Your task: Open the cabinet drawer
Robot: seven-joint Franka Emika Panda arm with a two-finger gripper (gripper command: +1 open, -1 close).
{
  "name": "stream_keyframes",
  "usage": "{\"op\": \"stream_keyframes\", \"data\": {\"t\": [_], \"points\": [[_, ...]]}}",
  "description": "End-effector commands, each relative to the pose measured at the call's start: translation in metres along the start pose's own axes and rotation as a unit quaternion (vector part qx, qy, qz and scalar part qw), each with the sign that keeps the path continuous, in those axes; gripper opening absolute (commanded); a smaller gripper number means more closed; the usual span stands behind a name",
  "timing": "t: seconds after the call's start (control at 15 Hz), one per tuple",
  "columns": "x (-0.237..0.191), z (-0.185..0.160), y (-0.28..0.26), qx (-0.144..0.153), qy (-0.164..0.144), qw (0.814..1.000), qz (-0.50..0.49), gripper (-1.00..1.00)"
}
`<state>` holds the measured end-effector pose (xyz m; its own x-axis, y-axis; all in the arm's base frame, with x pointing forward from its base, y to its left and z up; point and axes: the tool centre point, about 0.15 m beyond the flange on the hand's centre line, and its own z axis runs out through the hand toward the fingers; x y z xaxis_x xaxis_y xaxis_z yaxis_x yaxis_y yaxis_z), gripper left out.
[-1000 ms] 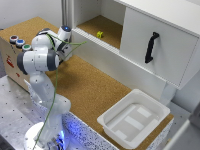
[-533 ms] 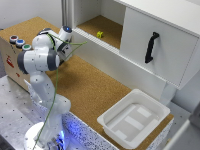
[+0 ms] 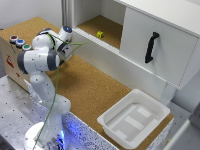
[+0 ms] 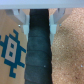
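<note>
So the drawer (image 3: pixel 127 70) is in the wooden box at the left, to the left of the cork-floored compartment and the big white door (image 3: pixel 155 50) with the black handle (image 3: pixel 151 47). It looks fully closed, front flush with the cabinet.

There's a black handle on it, so my guess is that's the place to grip and pull straight out toward the cork worktop (image 3: pixel 95 90). A rigid board front won't flex or crush, but it's smooth, so pinching the flat face would probably slip. Probably light-ish, though how the runners behave is anyone's guess.

The hand (image 3: pixel 69 46) sits at the drawer, near the compartment's corner. In the wrist view the two pale fingers (image 4: pixel 20 17) are closed on a dark strip, with it clamped between them.

Writing-wise: nothing readable. There's a blue pixel-ish figure (image 4: pixel 11 47) printed on wood in the wrist view, no text. The wooden box (image 3: pixel 12 57) carries three coloured buttons.
</note>
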<state>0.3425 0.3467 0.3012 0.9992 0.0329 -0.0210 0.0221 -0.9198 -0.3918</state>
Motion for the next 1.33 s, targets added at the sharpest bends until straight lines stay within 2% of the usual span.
{"op": "stream_keyframes", "data": {"t": [0.0, 0.47, 0.73, 0.93, 1.27], "points": [[0.02, 0.006, 0.066, 0.009, 0.011, 0.999, 0.038, -1.0], [0.039, -0.014, 0.125, 0.011, 0.026, 0.996, 0.087, -1.0], [0.045, -0.021, 0.154, -0.009, 0.03, 0.995, 0.097, -1.0], [0.049, -0.027, 0.176, -0.014, 0.03, 0.993, 0.111, -1.0], [0.059, -0.03, 0.206, -0.017, 0.013, 0.993, 0.12, -1.0]]}}
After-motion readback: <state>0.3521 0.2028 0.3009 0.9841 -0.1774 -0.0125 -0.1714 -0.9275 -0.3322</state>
